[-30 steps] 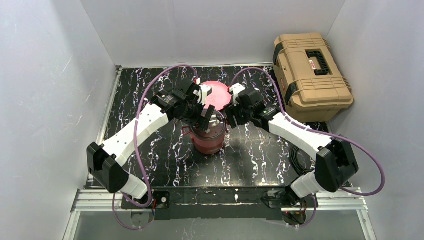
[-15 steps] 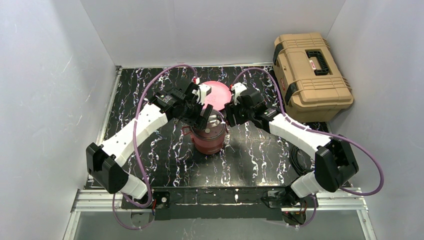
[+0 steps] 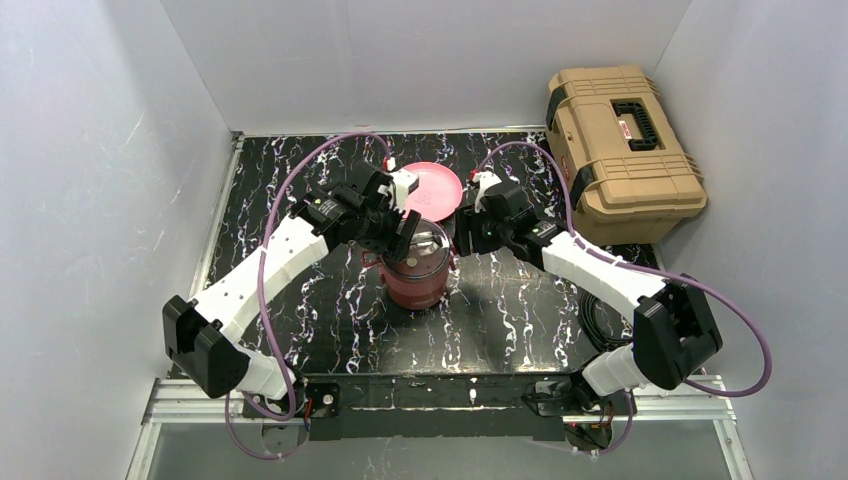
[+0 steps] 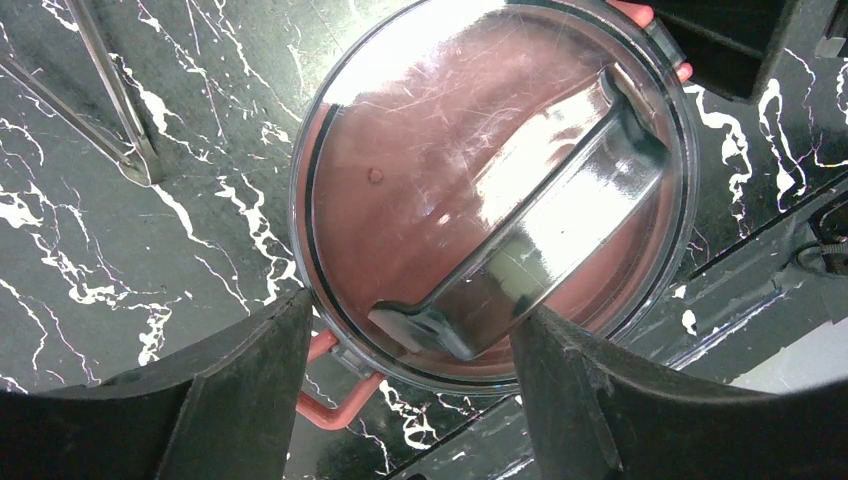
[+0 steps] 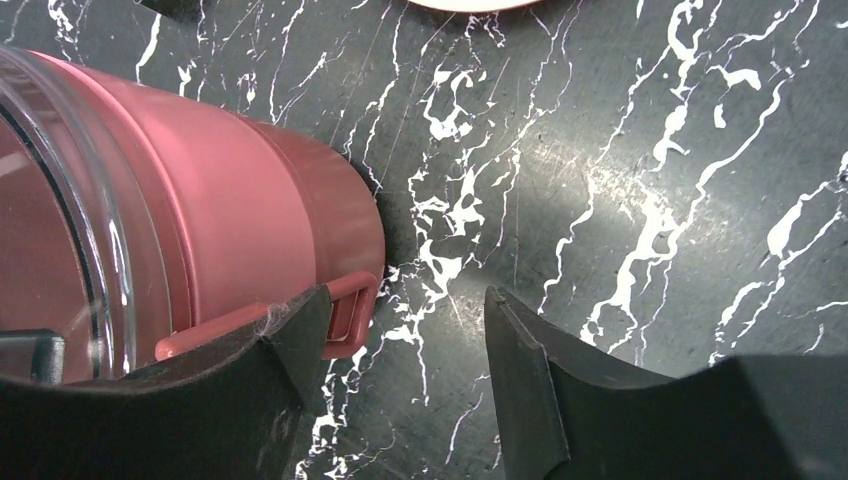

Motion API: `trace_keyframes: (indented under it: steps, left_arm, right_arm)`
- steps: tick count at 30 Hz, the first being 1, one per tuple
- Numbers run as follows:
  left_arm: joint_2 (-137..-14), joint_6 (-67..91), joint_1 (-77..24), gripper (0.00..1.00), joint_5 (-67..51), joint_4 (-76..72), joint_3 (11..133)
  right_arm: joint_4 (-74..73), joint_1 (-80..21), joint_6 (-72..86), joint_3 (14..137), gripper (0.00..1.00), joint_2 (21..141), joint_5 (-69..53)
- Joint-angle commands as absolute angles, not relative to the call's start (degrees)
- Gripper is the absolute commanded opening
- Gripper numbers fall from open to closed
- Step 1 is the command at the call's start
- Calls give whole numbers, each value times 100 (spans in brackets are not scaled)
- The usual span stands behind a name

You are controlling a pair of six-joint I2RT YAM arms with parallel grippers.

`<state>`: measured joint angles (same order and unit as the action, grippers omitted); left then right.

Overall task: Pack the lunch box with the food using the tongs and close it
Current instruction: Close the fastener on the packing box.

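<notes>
The maroon lunch box (image 3: 415, 278) stands stacked mid-table under a clear top lid (image 4: 440, 150) with a dark shiny handle (image 4: 530, 230). My left gripper (image 4: 410, 345) hovers over it, open, its fingers (image 4: 235, 390) straddling the lid's near rim and the handle's end; a red clasp (image 4: 335, 400) shows below. My right gripper (image 5: 405, 340) is open beside the box wall (image 5: 240, 210), with bare table between its fingers, and the left one is next to a red clasp (image 5: 352, 312). The tongs (image 4: 115, 95) lie on the table to the box's side. The food is out of view.
A pink plate (image 3: 433, 190) lies just behind the lunch box, between the two wrists. A large tan toolbox (image 3: 622, 150) stands at the back right. White walls close in the black marbled table (image 3: 520, 300) on three sides, and a cable coil (image 3: 600, 325) lies at the right.
Both grippers' jaws have narrowed a little. The left arm's elbow has swung outward to the left while its gripper stays over the lunch box lid. The right wrist has turned slightly.
</notes>
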<state>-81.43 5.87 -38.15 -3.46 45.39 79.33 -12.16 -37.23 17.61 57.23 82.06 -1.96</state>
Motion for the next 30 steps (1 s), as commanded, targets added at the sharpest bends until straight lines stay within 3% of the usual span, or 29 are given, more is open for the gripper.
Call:
trace_keyframes:
  steps: [1, 16, 30]
  left_arm:
    - [-8398, 650, -3921, 62, -303, 4628, 7439]
    - [-8460, 790, -4239, 48, -106, 4494, 7262]
    - [-8644, 719, -4381, 44, -127, 4421, 7358]
  right_arm:
    - [-728, -3932, 2514, 5641, 68, 7972, -1024]
    - [-753, -3955, 2857, 5567, 68, 7945, -976]
    - [-651, -4103, 2814, 5682, 67, 8020, -962]
